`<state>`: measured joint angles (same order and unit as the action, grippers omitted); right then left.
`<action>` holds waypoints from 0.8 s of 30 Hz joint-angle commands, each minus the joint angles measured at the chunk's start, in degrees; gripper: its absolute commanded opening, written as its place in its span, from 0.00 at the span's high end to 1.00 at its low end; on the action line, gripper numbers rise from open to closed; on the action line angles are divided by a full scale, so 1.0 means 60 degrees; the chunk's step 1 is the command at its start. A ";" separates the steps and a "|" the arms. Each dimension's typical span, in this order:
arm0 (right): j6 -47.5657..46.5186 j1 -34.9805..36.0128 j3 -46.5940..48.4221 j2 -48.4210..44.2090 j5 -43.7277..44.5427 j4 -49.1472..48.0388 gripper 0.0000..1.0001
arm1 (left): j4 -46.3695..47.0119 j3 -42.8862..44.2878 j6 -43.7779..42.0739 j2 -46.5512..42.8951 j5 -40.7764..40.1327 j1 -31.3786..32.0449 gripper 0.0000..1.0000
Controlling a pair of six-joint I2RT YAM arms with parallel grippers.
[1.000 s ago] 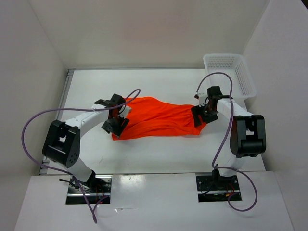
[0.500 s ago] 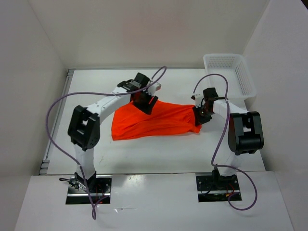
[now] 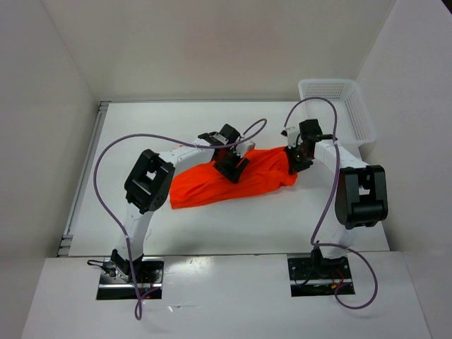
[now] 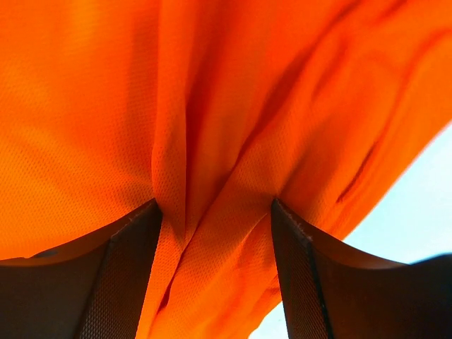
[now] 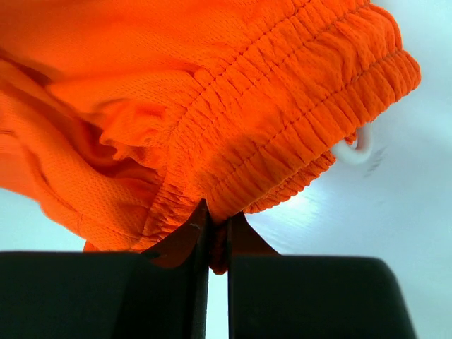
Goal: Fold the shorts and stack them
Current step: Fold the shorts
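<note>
Right gripper (image 5: 217, 244) was pinched shut on the elastic waistband (image 5: 296, 134), with the white drawstring (image 5: 355, 150) loop just beyond its tips. Left gripper (image 4: 215, 212) stood wide, a ridge of the shorts (image 3: 205, 189) bunched between its fingers, unclamped. Shorts spanned jaw to jaw. Advice: close left on that ridge, match right's height, and carry the fold over low and taut. Table (image 3: 141, 141) was plain white and walled in on three sides. Basket (image 3: 332, 95) sat well beyond the right jaws.

- Your left arm (image 3: 187, 154) stretches forward and inward, wrist bent down, left fingers (image 4: 123, 282) standing wide apart
- Your right fingers (image 5: 176, 247) pinch the shorts (image 5: 233, 106) tight
</note>
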<state>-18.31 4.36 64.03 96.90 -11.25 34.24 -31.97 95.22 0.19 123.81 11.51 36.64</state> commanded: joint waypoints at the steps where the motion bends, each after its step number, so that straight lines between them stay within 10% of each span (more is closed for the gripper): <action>1: -0.0361 0.0064 0.1176 -0.0769 0.0102 0.0459 1.00 | 0.0303 -0.0080 -0.0031 0.0181 0.1024 0.0089 0.30; 9: -0.0962 0.0064 0.1940 -0.1107 0.0950 0.1353 1.00 | -0.1101 0.1488 -0.0031 -0.1252 0.1861 -0.0481 0.29; 24: -0.1666 0.1762 0.3625 -0.0272 0.3688 0.0944 1.00 | 0.0200 -0.2657 -0.0031 -0.1683 0.0219 -0.2987 0.29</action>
<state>-27.33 11.68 81.97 94.65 5.78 41.98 -34.20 79.15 0.25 111.63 11.75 17.45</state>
